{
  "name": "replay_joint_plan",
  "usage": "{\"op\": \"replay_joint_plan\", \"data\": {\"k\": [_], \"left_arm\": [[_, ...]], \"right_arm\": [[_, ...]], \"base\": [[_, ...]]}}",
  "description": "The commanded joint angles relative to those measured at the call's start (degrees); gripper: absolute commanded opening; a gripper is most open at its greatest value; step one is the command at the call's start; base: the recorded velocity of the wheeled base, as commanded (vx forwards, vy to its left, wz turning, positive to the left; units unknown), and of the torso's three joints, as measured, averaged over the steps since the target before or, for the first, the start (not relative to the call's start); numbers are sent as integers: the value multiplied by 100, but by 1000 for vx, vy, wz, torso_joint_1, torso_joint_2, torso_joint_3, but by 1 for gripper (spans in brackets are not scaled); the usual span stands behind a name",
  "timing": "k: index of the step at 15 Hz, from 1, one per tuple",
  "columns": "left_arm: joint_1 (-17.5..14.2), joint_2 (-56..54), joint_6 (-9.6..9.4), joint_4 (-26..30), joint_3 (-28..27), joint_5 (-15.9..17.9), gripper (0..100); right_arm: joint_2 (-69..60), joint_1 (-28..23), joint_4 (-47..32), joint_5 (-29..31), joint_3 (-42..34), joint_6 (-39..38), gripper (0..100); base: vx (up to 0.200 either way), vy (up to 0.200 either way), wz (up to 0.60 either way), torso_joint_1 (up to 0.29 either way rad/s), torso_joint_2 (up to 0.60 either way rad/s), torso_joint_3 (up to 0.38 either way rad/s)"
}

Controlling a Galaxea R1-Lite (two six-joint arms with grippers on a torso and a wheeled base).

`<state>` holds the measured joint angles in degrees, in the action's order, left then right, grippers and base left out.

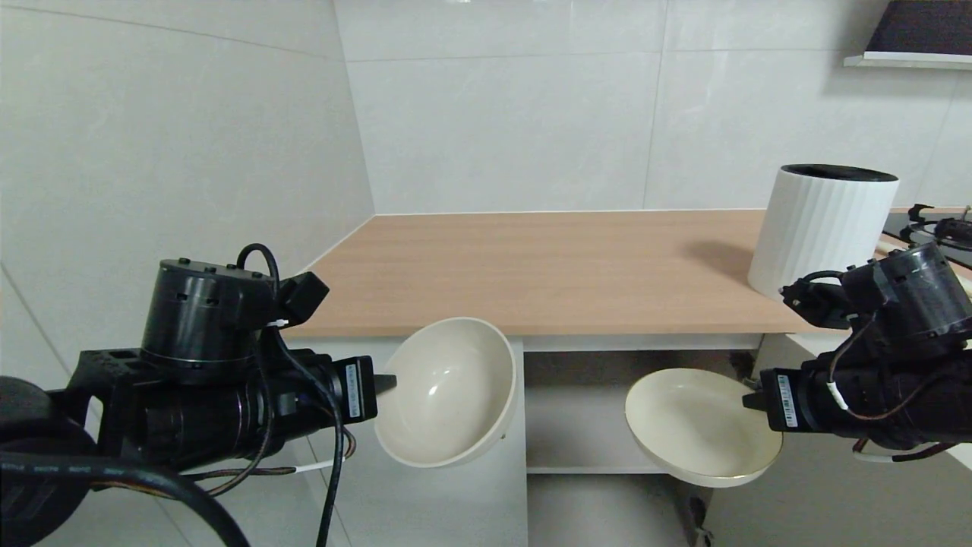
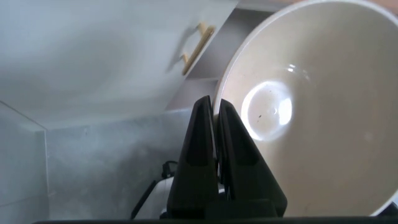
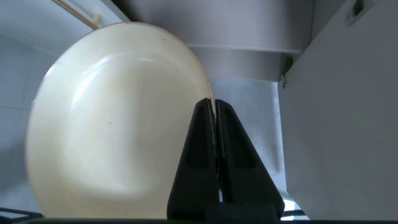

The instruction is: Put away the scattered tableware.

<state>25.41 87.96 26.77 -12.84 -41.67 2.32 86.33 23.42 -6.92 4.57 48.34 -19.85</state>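
Observation:
My left gripper (image 1: 391,382) is shut on the rim of a cream bowl (image 1: 448,391), held tilted on its side in the air below the counter's front edge. The left wrist view has the fingers (image 2: 214,124) pinching the bowl (image 2: 311,106) rim. My right gripper (image 1: 748,400) is shut on the rim of a cream plate (image 1: 699,425), held nearly level in front of the open cabinet (image 1: 577,410). Seen from the right wrist, the plate (image 3: 118,118) rim is clamped between the fingers (image 3: 211,130).
A wooden counter (image 1: 547,266) runs ahead, with a white ribbed cylinder container (image 1: 824,228) at its right and a stove (image 1: 938,228) beyond. Below it the cabinet stands open with a shelf (image 1: 569,456). Tiled walls close in the left and back.

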Motion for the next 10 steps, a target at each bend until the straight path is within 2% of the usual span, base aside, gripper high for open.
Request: {"op": "replay_joint_plan", "data": {"k": [1, 10], "left_arm": [[0, 29, 4, 0, 1, -3, 0], [0, 20, 4, 0, 1, -3, 0]], "right_arm": [[15, -4, -2, 9, 0, -2, 0], [15, 14, -2, 0, -8, -2, 0]], "base": [[0, 0, 0, -178, 481, 286], [0, 0, 0, -166, 469, 297]]}}
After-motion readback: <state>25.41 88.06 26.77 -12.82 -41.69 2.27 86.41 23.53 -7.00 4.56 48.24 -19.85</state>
